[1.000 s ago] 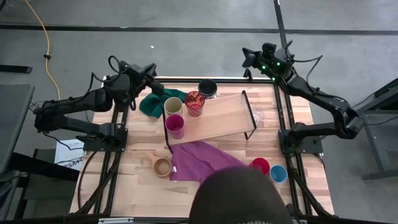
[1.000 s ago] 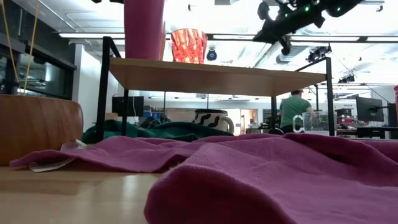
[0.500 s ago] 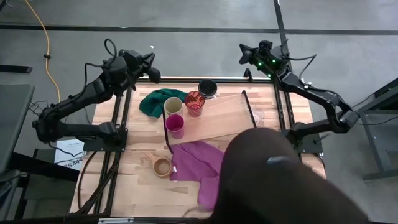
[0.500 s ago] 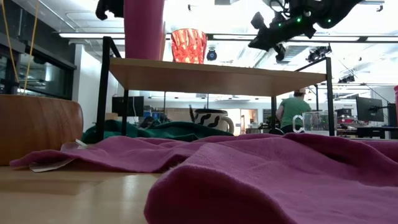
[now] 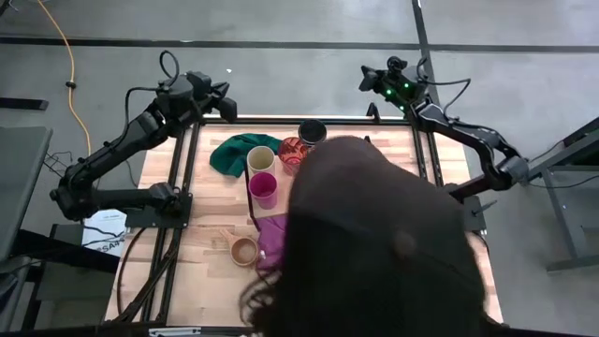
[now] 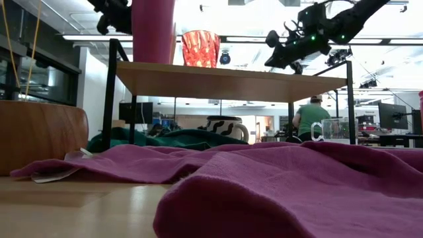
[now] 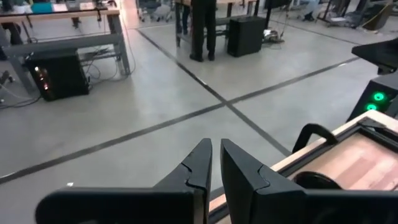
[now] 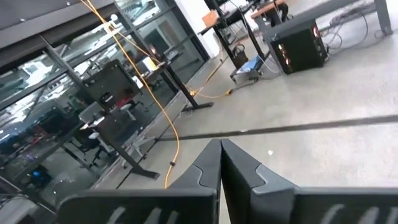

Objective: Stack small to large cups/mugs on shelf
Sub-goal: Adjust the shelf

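High view first: a person's head [image 5: 370, 243] fills the near middle of the table [image 5: 206, 281], and most of the shelf is hidden under it. At the shelf's left end the cream cup [image 5: 260, 158], the magenta cup [image 5: 264, 188] and the translucent red cup [image 5: 292, 150] are seen standing close together. The striped mug [image 5: 312, 131] is set at the table's far edge, just beside the green cloth [image 5: 229, 152]. The tan wooden cup [image 5: 242, 249] is left near the front, with a strip of purple cloth [image 5: 271, 245] showing beside it. The left gripper [image 5: 225, 105] is held beyond the far left corner of the table, the right gripper [image 5: 368, 82] beyond the far right corner; bare floor is left between them.

Low view now: the shelf [image 6: 225, 80] is seen on its black legs, magenta and red cups on top, striped mug and what is probably the clear glass cup [image 6: 328, 129] beneath it. Both arms are raised above the shelf.

Left wrist view: the fingers [image 7: 202, 163] are nearly together, a thin gap left, nothing gripped.

Right wrist view: the fingers [image 8: 214, 163] are pressed together, empty.
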Controlling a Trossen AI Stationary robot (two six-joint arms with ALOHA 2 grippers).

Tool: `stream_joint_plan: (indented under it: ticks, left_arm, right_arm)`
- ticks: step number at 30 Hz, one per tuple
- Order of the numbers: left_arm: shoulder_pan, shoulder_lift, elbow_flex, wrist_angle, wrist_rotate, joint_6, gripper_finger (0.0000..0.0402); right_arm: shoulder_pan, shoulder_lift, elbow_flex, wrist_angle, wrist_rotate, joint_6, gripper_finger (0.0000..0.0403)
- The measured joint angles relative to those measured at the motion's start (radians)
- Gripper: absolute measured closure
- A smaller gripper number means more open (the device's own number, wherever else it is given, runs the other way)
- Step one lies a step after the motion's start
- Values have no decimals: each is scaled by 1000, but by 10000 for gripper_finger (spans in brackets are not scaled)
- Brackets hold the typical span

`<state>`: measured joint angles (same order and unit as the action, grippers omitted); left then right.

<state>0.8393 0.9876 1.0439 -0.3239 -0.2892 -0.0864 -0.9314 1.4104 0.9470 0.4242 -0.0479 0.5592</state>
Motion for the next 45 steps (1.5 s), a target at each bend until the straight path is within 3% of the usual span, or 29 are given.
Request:
stream_joint_plan:
  ticks: [23,34,45]
  left_arm:
    - [-1,0,0,-117,29,-35,378]
    - [-2,0,0,-151,211,-46,378]
    - [-2,-35,0,-150,401,7,378]
  right_arm:
    - [-14,63,0,-64,-76,106,402]
    - [-11,54,0,-205,-245,104,402]
    - [-18,-88,0,-442,-250,-74,403]
